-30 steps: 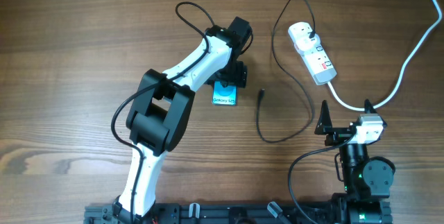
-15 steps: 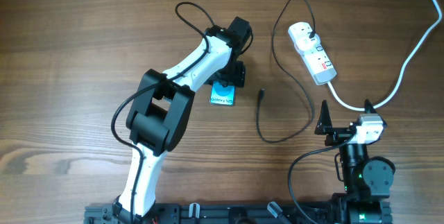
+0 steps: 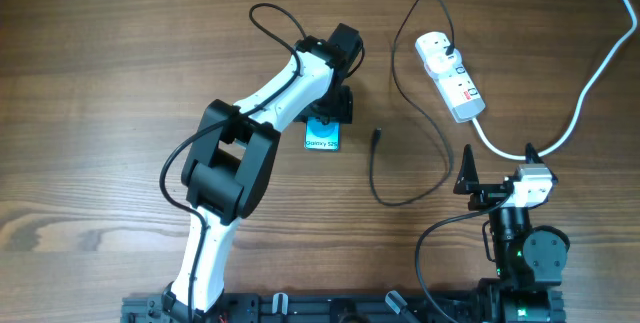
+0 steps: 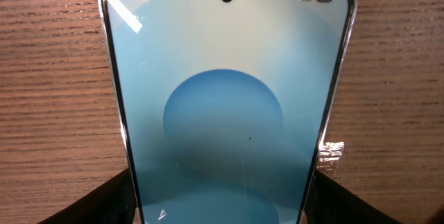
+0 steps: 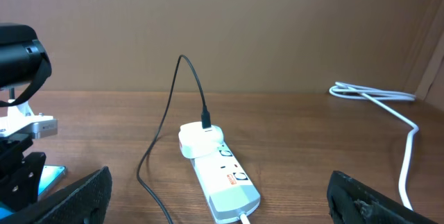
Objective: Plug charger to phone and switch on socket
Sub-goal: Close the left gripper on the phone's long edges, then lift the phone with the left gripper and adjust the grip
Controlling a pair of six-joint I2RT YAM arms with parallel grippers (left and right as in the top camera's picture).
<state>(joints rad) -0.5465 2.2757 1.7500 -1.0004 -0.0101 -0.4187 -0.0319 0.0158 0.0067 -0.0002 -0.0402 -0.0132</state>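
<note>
- Overhead: phone point(image 3: 323, 140) has been nudged slightly right since half a second ago. It lies mid-table under the left gripper point(image 3: 330, 111). Right arm unchanged.
- Charger point(image 3: 371, 168): plug tip lies loose just right of the phone, not touching. Cable loops back to the adapter point(image 3: 435, 45) on the socket point(image 3: 458, 91), far right. Right gripper point(image 3: 498, 166) is near right, spread wide.
- Left wrist: fingers point(image 4: 104, 200) clamp the phone's long edges; screen lit.
- Right wrist: socket ahead, white cord point(image 5: 368, 93) to the right.
</note>
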